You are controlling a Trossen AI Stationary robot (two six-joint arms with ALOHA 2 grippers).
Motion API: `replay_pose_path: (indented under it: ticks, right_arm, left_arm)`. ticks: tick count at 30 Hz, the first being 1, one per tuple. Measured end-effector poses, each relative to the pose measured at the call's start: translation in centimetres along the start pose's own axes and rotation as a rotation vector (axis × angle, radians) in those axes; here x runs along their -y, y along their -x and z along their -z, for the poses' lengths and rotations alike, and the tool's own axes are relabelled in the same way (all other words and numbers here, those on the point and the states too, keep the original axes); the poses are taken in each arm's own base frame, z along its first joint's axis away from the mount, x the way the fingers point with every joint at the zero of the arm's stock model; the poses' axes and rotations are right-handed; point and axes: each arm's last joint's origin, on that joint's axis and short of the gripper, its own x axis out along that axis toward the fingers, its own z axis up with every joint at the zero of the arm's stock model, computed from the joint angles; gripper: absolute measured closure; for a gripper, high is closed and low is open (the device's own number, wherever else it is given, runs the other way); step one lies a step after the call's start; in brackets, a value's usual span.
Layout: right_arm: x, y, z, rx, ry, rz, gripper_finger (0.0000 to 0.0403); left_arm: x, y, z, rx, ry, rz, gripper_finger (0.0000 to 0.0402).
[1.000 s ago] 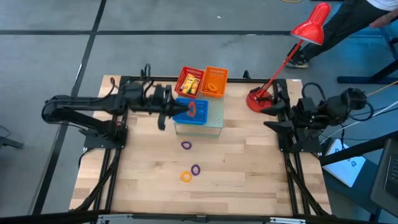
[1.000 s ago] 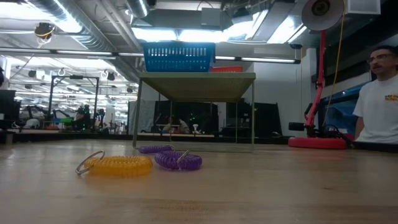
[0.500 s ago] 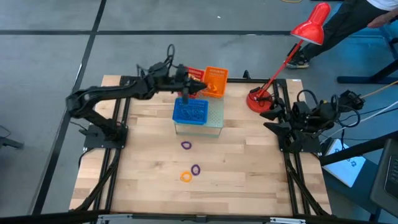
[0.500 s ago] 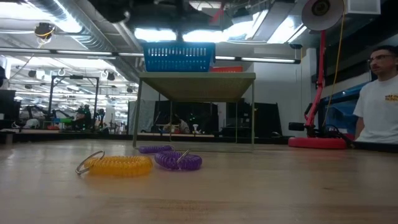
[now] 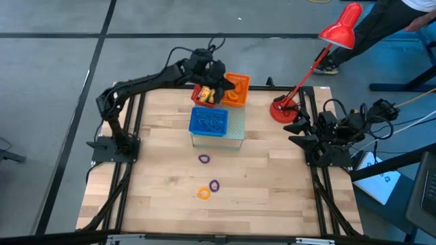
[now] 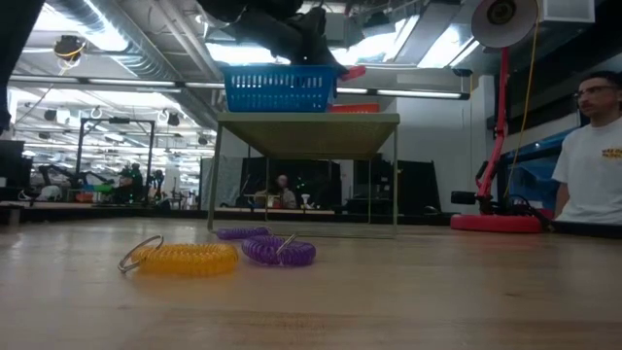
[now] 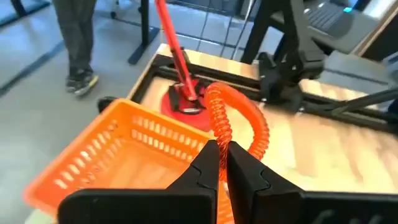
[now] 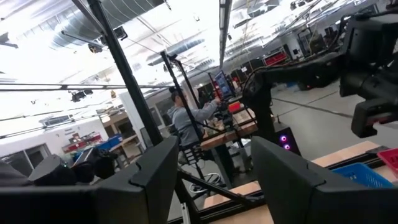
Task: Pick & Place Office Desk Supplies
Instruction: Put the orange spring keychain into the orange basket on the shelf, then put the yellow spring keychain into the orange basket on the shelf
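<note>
left claw (image 7: 219, 163) is pinched tight on an orange coiled loop (image 7: 239, 118), held over the orange mesh basket (image 5: 236, 87) at the far side of the table (image 5: 272, 197). a second ago this arm was held high across the left of the table with its claw at the blue mesh basket (image 5: 209, 121); half a second ago it had moved past that basket, and now it reaches farther, past the red mesh basket (image 5: 204, 92) toward the orange one. the right claw (image 8: 211, 180) waits at the right edge of the table with its fingers spread wide, as before.

the held loop is a thin springy coil, orange shading to red, curving up and over from the closed fingertips. on the near part of the table three more loops lie where they were: a purple loop (image 5: 204, 158) nearer the blue basket, then another purple one (image 5: 214, 185) just beside a yellow-orange loop (image 5: 204, 193). yellow items show in the red basket. the red desk lamp (image 5: 320, 47) stands at the far right.
</note>
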Motion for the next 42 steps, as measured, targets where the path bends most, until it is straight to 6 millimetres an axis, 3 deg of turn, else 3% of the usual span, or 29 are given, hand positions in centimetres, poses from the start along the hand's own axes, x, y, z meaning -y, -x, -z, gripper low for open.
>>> replay_pose_path:
  ticks: [14,27,32,37,42]
  right_arm:
    - [0.0,0.0,0.0,-0.002,0.000,0.001,0.0197]
    - [0.0,-0.1,0.1,-0.006,0.002,0.003,0.0197]
    - [0.0,-0.1,0.1,-0.007,0.001,0.003,0.0197]
    - [0.0,-0.1,0.3,-0.015,0.006,0.005,0.0197]
    - [0.0,-0.1,0.4,-0.031,-0.016,-0.015,0.0197]
  left_arm:
    - [-1.4,0.3,0.1,-0.007,-0.018,-0.044,0.0376]
    - [-1.4,0.2,0.0,-0.001,-0.004,-0.068,0.0272]
    - [-1.0,0.3,-0.5,0.038,0.046,-0.027,0.0251]
    - [1.9,2.3,-3.0,0.187,0.065,0.075,0.0254]
    - [8.6,7.3,-5.4,0.266,-0.003,0.175,0.0260]
